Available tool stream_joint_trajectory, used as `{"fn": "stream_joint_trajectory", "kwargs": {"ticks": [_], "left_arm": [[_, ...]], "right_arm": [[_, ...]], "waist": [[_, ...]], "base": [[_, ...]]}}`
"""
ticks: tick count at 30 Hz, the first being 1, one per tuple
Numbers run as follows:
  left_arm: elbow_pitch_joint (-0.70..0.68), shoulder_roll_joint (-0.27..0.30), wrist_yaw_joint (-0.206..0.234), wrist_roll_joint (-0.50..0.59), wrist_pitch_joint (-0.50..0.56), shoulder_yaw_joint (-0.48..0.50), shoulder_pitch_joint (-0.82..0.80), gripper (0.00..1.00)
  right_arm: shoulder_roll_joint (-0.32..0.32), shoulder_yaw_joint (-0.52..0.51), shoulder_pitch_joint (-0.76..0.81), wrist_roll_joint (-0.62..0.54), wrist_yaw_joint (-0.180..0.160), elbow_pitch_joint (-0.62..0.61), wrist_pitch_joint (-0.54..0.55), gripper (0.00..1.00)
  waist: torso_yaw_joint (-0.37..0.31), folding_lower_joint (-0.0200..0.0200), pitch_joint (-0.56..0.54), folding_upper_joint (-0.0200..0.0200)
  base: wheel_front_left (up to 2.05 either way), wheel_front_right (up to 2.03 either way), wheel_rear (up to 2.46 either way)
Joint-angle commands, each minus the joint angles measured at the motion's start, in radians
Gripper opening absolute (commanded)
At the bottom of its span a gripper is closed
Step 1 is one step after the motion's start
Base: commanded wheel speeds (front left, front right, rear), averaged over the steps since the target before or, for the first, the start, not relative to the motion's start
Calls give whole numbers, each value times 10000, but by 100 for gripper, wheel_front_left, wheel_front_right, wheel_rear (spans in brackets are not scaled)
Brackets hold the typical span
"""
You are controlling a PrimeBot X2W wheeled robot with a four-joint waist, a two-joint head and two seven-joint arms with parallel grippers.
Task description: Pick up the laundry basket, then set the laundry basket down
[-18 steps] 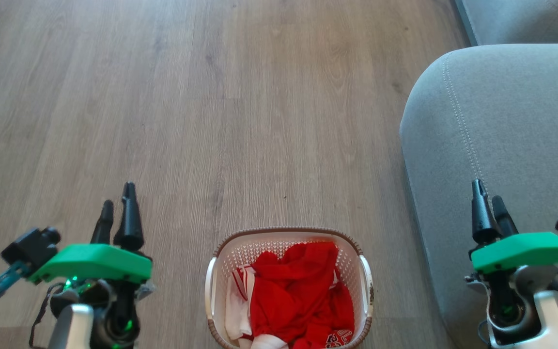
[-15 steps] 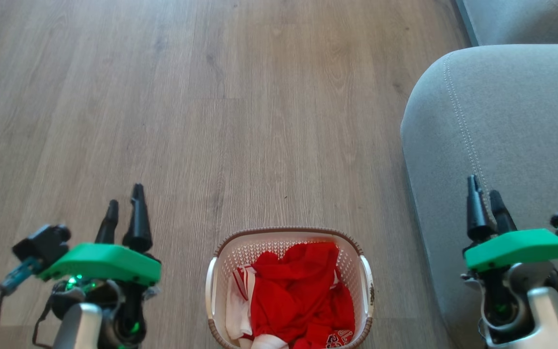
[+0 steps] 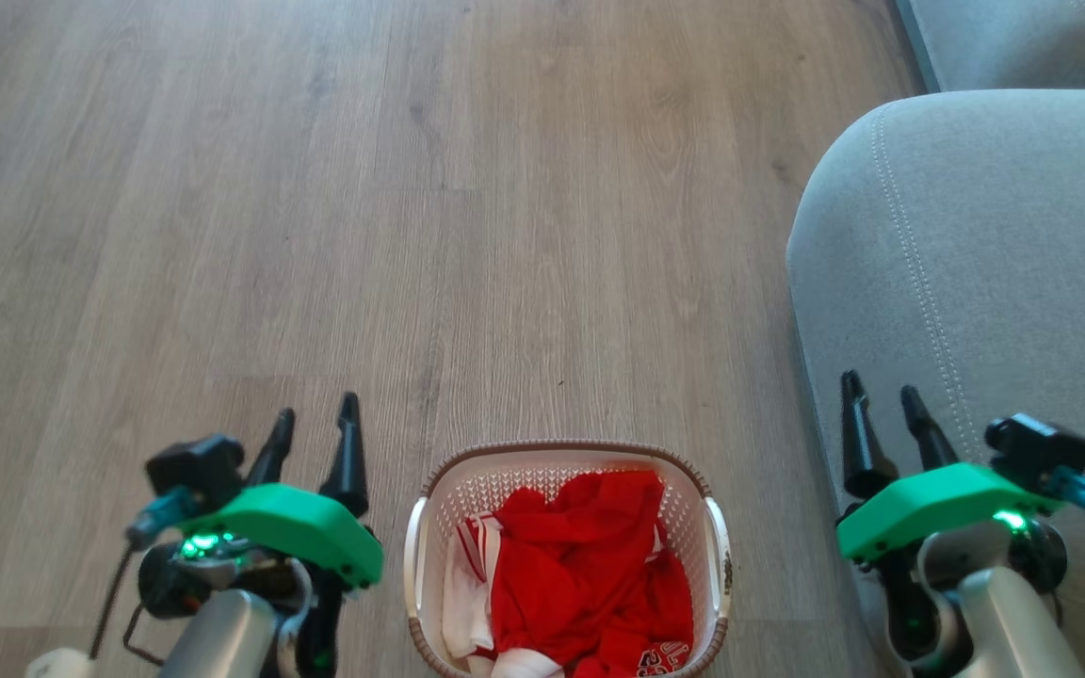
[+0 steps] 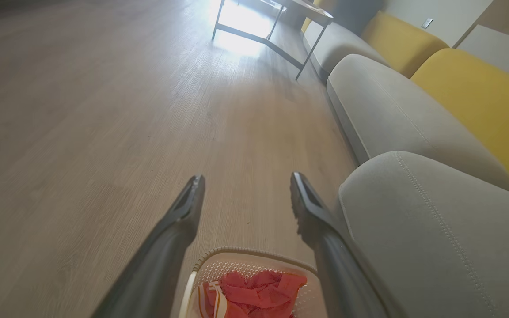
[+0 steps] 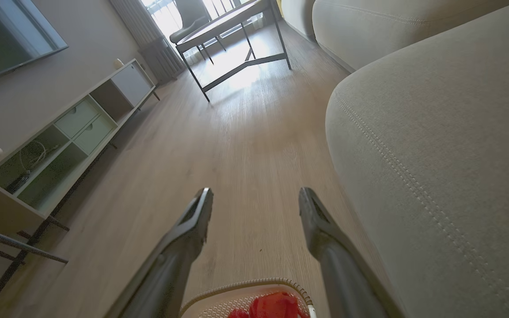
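The laundry basket (image 3: 566, 458), white perforated plastic with a brown woven rim and white side handles, stands on the wood floor at the bottom middle of the head view, holding red and white clothes (image 3: 580, 574). My left gripper (image 3: 316, 414) hangs open just left of the basket, apart from it. My right gripper (image 3: 882, 391) hangs open to its right, over the sofa's edge. In the left wrist view the basket (image 4: 254, 256) lies below the open left gripper (image 4: 245, 181). The right wrist view has the basket's rim (image 5: 245, 285) under the open right gripper (image 5: 254, 194).
A grey sofa arm (image 3: 976, 264) bulges close on the basket's right. Yellow cushions (image 4: 480, 88) line the sofa's back. A metal-legged table (image 5: 232, 31) stands farther ahead, and a low cabinet (image 5: 60, 141) runs along the left wall. Bare wood floor (image 3: 316, 188) stretches ahead and left.
Both grippers have swung inward toward the basket and turned; the left one now sits close beside its left side. Both stay open. The basket has not moved.
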Motion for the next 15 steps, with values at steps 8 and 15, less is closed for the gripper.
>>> {"fn": "stream_joint_trajectory", "kwargs": {"ticks": [8,15], "left_arm": [[1214,229,-873,803,-385,-670,-836,100],[806,50,-488,1580,-562,-488,-999,100]], "right_arm": [[-97,632,-833,-1028,42,646,-388,100],[-103,654,-1020,-1534,45,525,-564,100]], "waist": [[74,0,-66,-1],[119,0,-35,-1]], "base": [[0,0,0],[0,0,0]]}}
